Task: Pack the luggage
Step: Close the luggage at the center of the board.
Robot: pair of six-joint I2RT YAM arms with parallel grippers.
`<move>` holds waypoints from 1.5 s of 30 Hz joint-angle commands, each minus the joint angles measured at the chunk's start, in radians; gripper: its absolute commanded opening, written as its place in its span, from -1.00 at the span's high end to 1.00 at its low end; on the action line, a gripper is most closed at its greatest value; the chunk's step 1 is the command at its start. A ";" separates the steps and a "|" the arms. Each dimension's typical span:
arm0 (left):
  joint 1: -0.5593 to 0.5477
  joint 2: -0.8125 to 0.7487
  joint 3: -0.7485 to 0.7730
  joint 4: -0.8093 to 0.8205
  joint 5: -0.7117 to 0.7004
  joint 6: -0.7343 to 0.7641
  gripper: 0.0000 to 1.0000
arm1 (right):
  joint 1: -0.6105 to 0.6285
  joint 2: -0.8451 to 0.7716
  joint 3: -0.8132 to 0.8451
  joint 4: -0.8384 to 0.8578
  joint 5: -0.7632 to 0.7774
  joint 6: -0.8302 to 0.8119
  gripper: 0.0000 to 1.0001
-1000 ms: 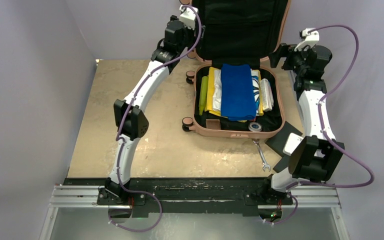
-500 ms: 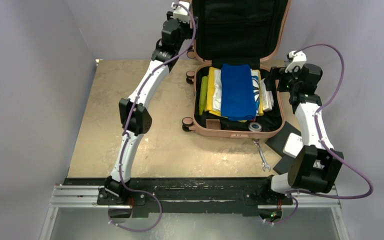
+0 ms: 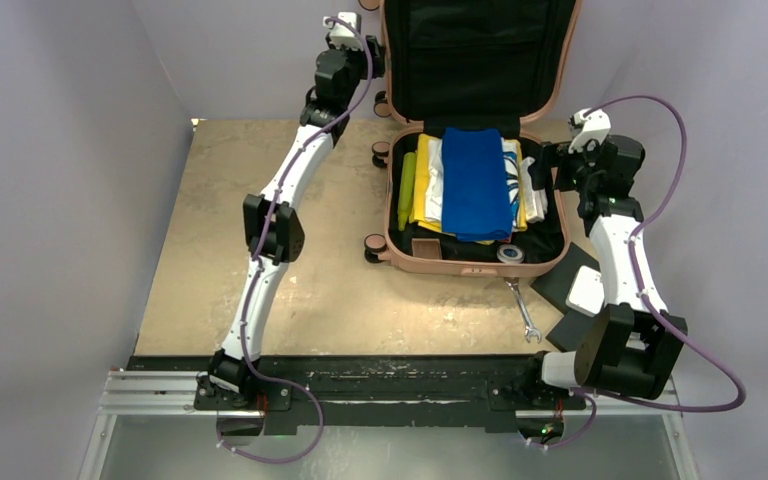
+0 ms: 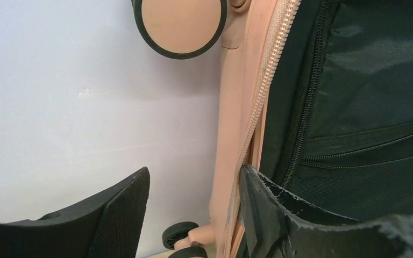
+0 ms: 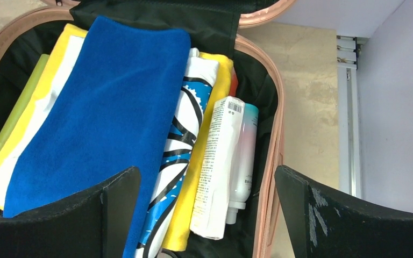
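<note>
The luggage (image 3: pixel 475 262) is a salmon-pink hard-shell suitcase lying open, its black-lined lid (image 3: pixel 475 50) upright against the back wall. A blue towel (image 3: pixel 476 180) lies on yellow and white cloth in the base. My left gripper (image 3: pixel 372 62) straddles the lid's left edge (image 4: pixel 231 107). Its jaws are open: the right finger (image 4: pixel 263 204) touches the inner rim, while the left finger (image 4: pixel 123 209) stands apart from the shell. My right gripper (image 3: pixel 540 172) hangs wide open over the base's right side, above a white bottle (image 5: pixel 220 161) and the rim (image 5: pixel 276 134), holding nothing.
A wrench (image 3: pixel 522 310) and flat black pads (image 3: pixel 565 280) lie on the table by the suitcase's front right corner. A tape roll (image 3: pixel 508 254) and a small brown box (image 3: pixel 423 247) sit in the base's front. Wheels (image 3: pixel 381 153) stick out on the left. Walls close in behind and to the sides.
My left arm has moved slightly back along the lid's left edge and its jaws have narrowed. My right arm has moved toward the front and down over the base's right side.
</note>
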 commanded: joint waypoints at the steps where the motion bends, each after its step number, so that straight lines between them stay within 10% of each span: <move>1: -0.002 0.016 0.078 0.045 0.090 -0.071 -0.19 | 0.002 -0.017 -0.006 0.034 0.017 -0.019 -0.98; 22: 0.004 0.045 0.133 0.062 0.359 -0.160 0.19 | 0.002 -0.028 -0.013 0.040 0.026 -0.017 -0.98; 33: -0.026 0.079 0.143 0.089 0.212 -0.051 0.06 | 0.003 -0.031 -0.013 0.040 0.016 -0.015 -0.98; 45: -0.065 0.107 0.160 0.142 0.090 0.042 1.00 | 0.002 -0.031 -0.009 0.046 0.011 -0.021 -0.98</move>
